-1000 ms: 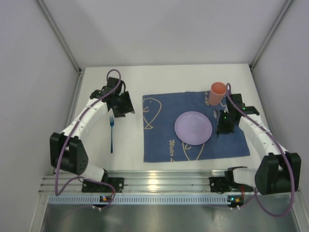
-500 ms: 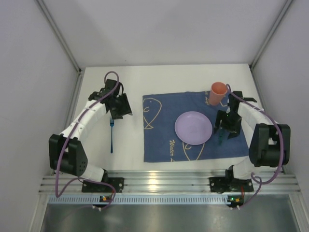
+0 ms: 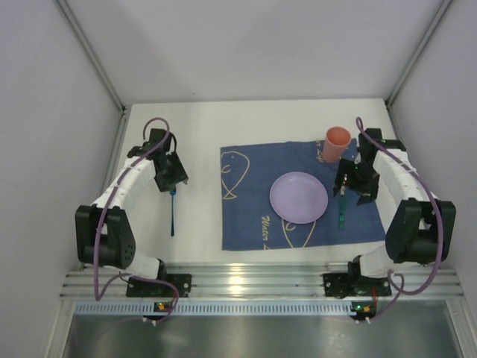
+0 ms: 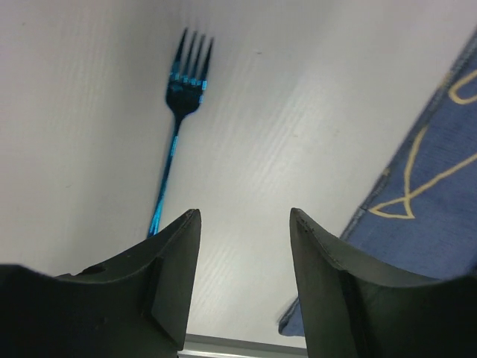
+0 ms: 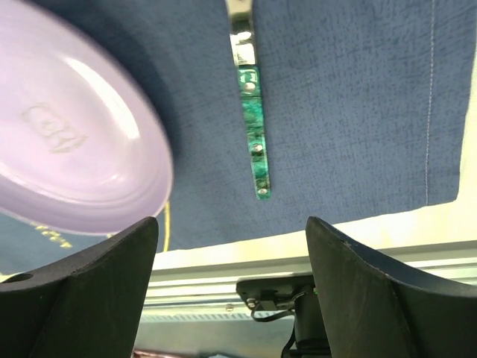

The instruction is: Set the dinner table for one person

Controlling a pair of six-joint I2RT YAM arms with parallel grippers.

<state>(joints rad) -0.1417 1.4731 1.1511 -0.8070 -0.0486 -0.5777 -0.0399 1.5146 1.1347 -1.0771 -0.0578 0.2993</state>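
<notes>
- The left pincer [image 3: 171, 179] and right pincer [image 3: 349, 185] hang over the dinner table [image 3: 253, 123] in the top view; cloth [image 3: 250, 224] script by the near edge is illegible.
- Left wrist: jaws parted, empty; fork [image 4: 179, 97] handle-end hidden.
- Right wrist: jaws parted, empty; plate [image 5: 67, 149] stamp unreadable.

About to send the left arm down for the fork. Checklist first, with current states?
1. Left gripper open, empty: ok.
2. Fork flat on the dinner table, left of the cloth, unobstructed: ok.
3. Fork centred between the left fingers: not ok, it sits off to one side in the wrist view.
4. Right gripper open, holding nothing: ok.
5. Knife on the cloth right of the plate: ok.
6. Cup upright by the cloth's far right corner: ok.
</notes>
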